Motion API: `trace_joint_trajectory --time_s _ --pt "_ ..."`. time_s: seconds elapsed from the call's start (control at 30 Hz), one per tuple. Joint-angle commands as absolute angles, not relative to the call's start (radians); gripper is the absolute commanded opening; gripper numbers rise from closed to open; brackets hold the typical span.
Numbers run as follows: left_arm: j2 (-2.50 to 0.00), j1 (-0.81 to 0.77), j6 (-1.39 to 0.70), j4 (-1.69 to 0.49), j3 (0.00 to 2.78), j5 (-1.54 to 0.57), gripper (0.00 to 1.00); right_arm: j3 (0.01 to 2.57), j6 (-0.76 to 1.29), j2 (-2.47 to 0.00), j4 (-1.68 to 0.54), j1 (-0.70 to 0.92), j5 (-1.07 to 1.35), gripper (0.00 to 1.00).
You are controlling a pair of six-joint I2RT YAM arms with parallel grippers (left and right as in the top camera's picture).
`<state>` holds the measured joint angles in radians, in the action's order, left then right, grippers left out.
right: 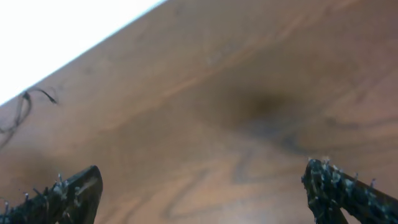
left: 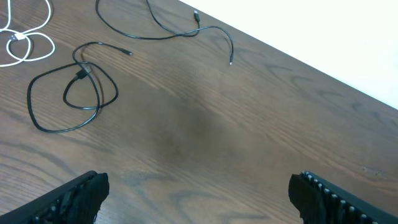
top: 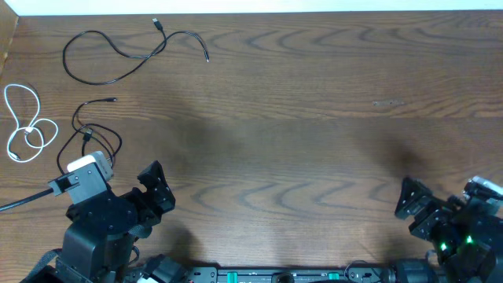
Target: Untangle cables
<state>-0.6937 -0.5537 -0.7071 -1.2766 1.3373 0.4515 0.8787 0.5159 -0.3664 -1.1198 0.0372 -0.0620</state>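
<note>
Three cables lie apart on the wooden table at the left. A long black cable curves at the back left; it shows in the left wrist view and faintly in the right wrist view. A coiled black cable lies in front of it, also in the left wrist view. A looped white cable lies at the far left, also in the left wrist view. My left gripper is open and empty near the front left. My right gripper is open and empty at the front right.
The table's far edge runs along the top of the overhead view, against a white wall. A thicker black arm cable leads off to the left from the left arm.
</note>
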Motion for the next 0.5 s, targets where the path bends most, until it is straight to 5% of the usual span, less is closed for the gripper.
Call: trace_joint_trajectory --time_s 0.0,0.47 --pt "-0.699 -0.558 -0.716 -1.280 1.341 0.472 0.98 0.871 0.526 -0.373 -1.170 0.047 -0.076 0.99" --pt "-0.699 -0.558 -0.716 -1.280 1.341 0.472 0.98 0.871 0.528 -0.373 -1.330 0.047 -0.076 0.99"
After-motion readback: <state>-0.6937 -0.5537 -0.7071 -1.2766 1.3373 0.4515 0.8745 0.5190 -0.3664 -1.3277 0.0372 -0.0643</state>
